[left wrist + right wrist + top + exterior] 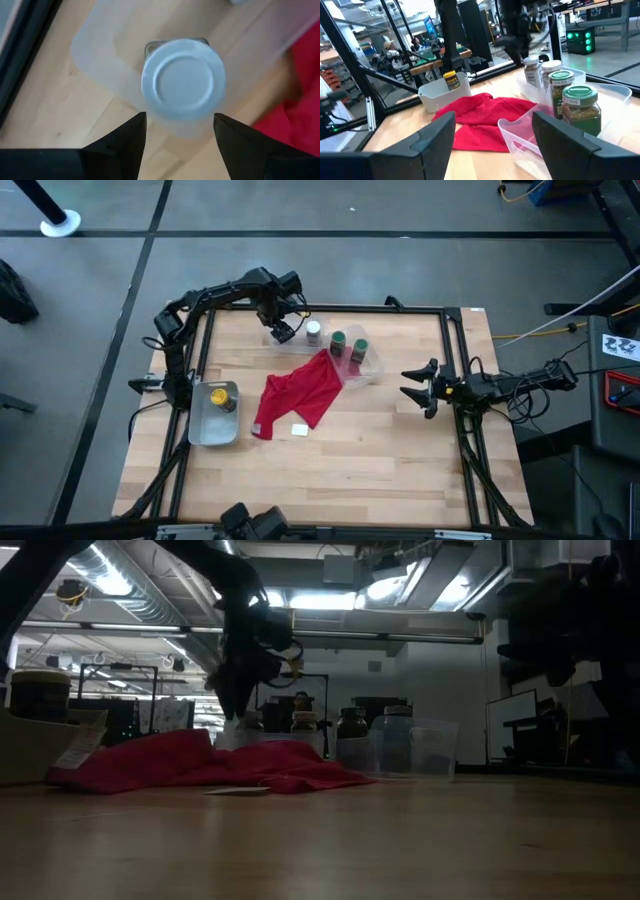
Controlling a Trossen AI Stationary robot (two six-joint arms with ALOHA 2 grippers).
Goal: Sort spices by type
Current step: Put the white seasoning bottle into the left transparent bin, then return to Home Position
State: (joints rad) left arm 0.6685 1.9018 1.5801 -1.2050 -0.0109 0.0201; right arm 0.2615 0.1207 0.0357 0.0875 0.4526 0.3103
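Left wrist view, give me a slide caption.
Left gripper, jaws open, above a silver-capped spice jar standing in a clear tub.

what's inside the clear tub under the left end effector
Two silver-grey capped spice jars stand upright in the clear plastic tub, below the open left end effector. The caps hide their contents.

1. Wooden table: pale planks inside a dark frame.
2. Red cloth: crumpled near the table's middle, between the two grippers; one edge reaches the clear tub farthest from the left gripper.
3. Plastic tubs: a grey one at the left arm's side of the table, a clear one directly beneath the left gripper, a clear one nearer the right gripper.
4. Small white card: lying flat, just beside the cloth's near edge.
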